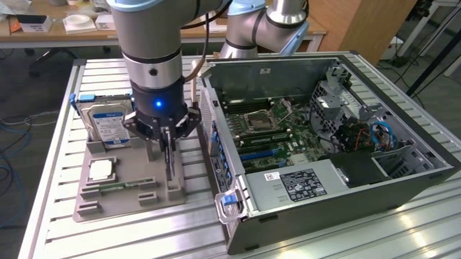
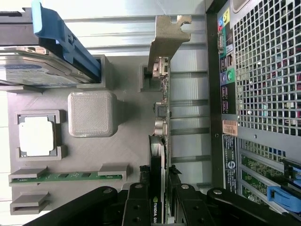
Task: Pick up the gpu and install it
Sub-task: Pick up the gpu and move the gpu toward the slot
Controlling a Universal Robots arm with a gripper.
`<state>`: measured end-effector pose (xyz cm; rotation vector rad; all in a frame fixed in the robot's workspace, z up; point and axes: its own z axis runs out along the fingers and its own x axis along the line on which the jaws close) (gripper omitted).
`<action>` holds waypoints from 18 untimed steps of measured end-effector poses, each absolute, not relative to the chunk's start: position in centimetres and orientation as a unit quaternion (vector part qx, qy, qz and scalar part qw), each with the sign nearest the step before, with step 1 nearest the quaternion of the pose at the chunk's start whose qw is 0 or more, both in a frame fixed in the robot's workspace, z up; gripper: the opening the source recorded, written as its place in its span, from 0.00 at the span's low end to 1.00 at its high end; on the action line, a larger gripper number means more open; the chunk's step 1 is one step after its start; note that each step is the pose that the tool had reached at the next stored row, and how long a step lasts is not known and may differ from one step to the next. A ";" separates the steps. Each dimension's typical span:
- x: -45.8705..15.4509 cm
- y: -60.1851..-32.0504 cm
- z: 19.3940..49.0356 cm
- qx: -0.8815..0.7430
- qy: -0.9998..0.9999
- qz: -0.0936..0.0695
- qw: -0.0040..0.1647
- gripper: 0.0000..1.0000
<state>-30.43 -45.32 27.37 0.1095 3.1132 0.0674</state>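
The gpu (image 1: 169,159) is a thin dark card standing on edge at the grey holder tray (image 1: 122,208), on the side nearest the open computer case (image 1: 338,216). My gripper (image 1: 168,141) reaches straight down over it. In the wrist view the card (image 2: 160,117) runs lengthwise away from me, with its silver bracket (image 2: 167,37) at the far end. My gripper (image 2: 158,188) is opening at the card's near end, one black finger (image 2: 136,200) beside each face. I cannot tell whether the card's lower edge still rests in the tray.
The tray also holds a hard drive (image 1: 108,124) with a blue handle, a square processor chip (image 1: 101,170) and a green memory stick (image 1: 119,186). The case lies on its side with the motherboard (image 1: 273,129) exposed. Its perforated rear panel (image 2: 263,94) is close beside the card.
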 end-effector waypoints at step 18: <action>-30.4 -45.3 29.4 0.035 0.999 0.022 0.013 0.26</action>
